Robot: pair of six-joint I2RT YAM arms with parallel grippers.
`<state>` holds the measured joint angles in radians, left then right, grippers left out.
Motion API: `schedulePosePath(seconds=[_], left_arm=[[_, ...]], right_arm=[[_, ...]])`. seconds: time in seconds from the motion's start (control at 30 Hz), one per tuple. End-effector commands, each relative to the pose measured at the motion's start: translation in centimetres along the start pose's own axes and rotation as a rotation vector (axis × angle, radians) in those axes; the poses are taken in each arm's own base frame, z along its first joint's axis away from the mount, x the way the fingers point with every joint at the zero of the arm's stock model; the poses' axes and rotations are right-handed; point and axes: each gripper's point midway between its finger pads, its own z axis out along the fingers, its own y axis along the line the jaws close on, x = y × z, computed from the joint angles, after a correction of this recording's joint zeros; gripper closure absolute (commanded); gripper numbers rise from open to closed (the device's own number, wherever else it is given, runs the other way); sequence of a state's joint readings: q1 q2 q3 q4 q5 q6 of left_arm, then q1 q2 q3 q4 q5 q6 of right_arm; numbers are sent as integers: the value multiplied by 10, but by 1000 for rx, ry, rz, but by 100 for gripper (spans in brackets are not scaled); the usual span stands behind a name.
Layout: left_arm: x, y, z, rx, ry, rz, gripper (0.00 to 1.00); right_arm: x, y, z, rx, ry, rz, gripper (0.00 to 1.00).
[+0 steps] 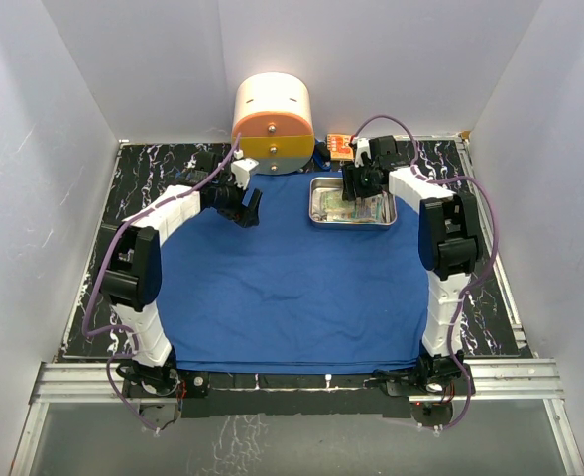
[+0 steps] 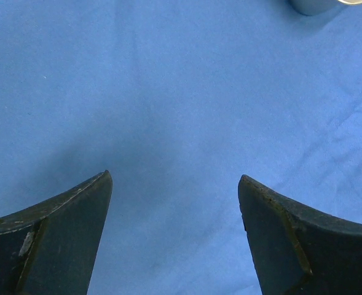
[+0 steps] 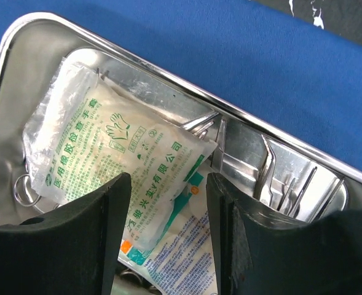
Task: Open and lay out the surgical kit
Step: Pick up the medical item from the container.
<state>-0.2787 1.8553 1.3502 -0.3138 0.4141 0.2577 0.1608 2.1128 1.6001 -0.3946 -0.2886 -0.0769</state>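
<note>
R gripper (image 3: 168,184): half-open, empty, over glove packet (image 3: 116,150) in steel tray (image 3: 168,77);
L gripper (image 2: 174,184): wide, empty, above blue cloth (image 2: 168,92);
Risk: pinch also grabs lower packet (image 3: 187,252), prob. overlapping; tray drags

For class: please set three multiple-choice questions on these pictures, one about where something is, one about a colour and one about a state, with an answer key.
1. Where on the cloth does the steel tray sit?
A) near left corner
B) far right part
C) dead centre

2. What colour is the cloth?
A) green
B) white
C) royal blue

3. How do the left gripper's fingers stand?
A) apart, nothing between them
B) pressed together
C) closed on the tray

Key:
1 B: the top view shows the tray by the cloth's far edge, right of the middle.
2 C: every view shows blue fabric.
3 A: the left wrist view shows only bare cloth in the gap.
</note>
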Motion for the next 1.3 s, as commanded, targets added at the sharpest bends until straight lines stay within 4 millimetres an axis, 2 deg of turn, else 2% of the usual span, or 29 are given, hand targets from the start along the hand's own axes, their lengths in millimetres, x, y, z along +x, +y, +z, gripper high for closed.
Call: schedulePosePath(seconds=[0.0, 0.27, 0.47, 0.6, 0.77, 0.9, 0.97, 1.1, 1.27], left_arm=[[-8, -7, -12, 19, -30, 1, 18], [-7, -4, -11, 5, -22, 4, 17], [-11, -1, -16, -13, -16, 32, 17], [-15, 0, -16, -17, -20, 36, 16], [-20, 4, -17, -35, -25, 34, 16], [-32, 5, -19, -37, -43, 29, 15], [-44, 0, -21, -10, -74, 11, 15], [-73, -22, -25, 85, -156, -61, 15], [-119, -68, -27, 250, -263, -145, 15]], right_arm=[[-13, 2, -4, 2, -35, 6, 50], [-2, 15, 7, -83, -11, 48, 63], [6, 11, 13, -64, 11, 62, 69], [-4, 11, 6, -70, -17, 57, 84], [-44, 14, -23, -113, -117, 57, 100], [-73, 18, -56, -147, -209, 61, 100], [-80, 20, -73, -157, -248, 59, 100], [-86, 31, -105, -170, -337, 50, 100], [-84, 48, -147, -180, -441, 63, 100]])
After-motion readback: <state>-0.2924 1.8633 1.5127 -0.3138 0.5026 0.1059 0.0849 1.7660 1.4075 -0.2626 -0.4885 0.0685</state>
